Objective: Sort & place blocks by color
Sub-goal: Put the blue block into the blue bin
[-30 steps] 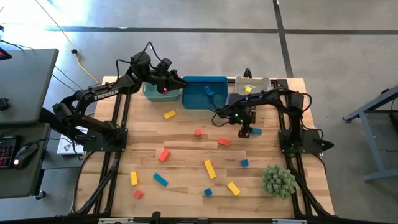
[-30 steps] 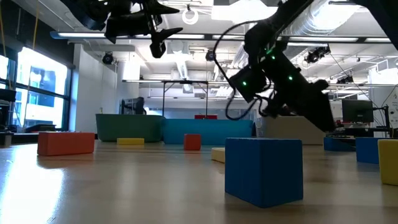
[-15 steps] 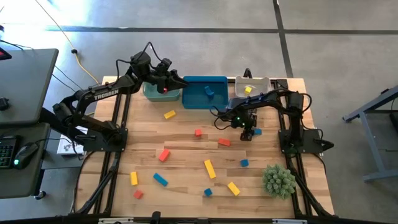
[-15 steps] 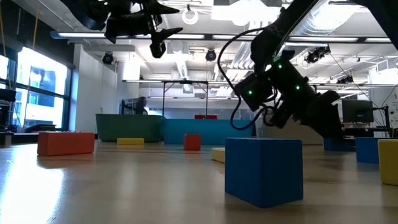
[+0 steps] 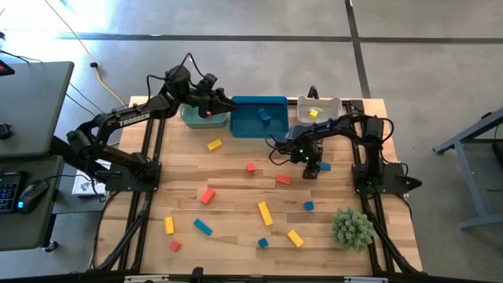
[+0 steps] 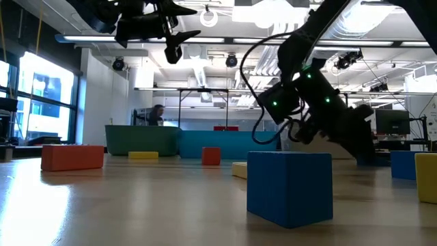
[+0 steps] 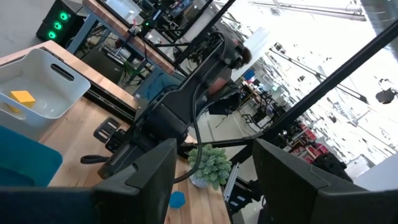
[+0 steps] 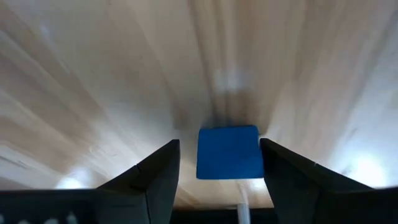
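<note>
At the table's far left, the left gripper point(image 5: 211, 101) hangs over the green bin point(image 5: 195, 118), fingers spread, holding nothing. Scattered red, yellow and blue blocks lie across the middle of the wooden table point(image 5: 236, 196). Toward the right, the right gripper point(image 5: 311, 167) points down at a blue block point(image 8: 229, 152), which sits on the bare wood squarely between its open fingers point(image 8: 155, 177), not yet gripped. This small block is oblong, so its long axis matters. The blue bin point(image 5: 258, 116) lies just beyond, toward the table's far edge.
</note>
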Robot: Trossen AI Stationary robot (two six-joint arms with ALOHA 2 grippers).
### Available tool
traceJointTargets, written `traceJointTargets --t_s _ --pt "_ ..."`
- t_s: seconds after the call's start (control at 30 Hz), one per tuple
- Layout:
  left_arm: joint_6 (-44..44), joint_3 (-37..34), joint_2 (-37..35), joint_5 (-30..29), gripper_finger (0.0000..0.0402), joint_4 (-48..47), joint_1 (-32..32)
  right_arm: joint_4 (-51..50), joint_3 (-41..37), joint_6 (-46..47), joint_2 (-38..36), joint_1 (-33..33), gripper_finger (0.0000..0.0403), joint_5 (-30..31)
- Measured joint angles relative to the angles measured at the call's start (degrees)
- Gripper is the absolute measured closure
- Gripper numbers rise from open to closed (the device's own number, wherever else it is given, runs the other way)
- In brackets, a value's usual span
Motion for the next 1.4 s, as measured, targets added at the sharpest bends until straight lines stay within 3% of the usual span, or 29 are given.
traceJointTargets --t_s 0.3,0.53,0.93,1.2,1.4 --pt "0.00 0.00 0.00 0.00 0.0200 0.00 0.00 1.28 -2.76 3.59 -0.24 0.09 0.0208 -0.29" --pt "0.00 -0.01 0.00 -0.01 0.0200 0.00 0.01 1.21 -1.80 5.12 -0.04 0.07 0.0296 -0.79" --pt "1.22 -0.02 0.00 0.00 0.0200 -0.02 0.01 0.92 -1.89 10.10 -1.04 0.11 0.0296 -4.42" --pt "2.41 -0.02 -0.02 -0.02 0.0200 -0.54 0.00 1.80 0.46 17.94 -7.46 0.20 0.0296 -6.73" --pt "7.51 -0.02 -0.07 -1.40 0.0200 -6.87 0.02 3.84 5.76 21.70 -11.79 0.20 0.0296 -6.38"
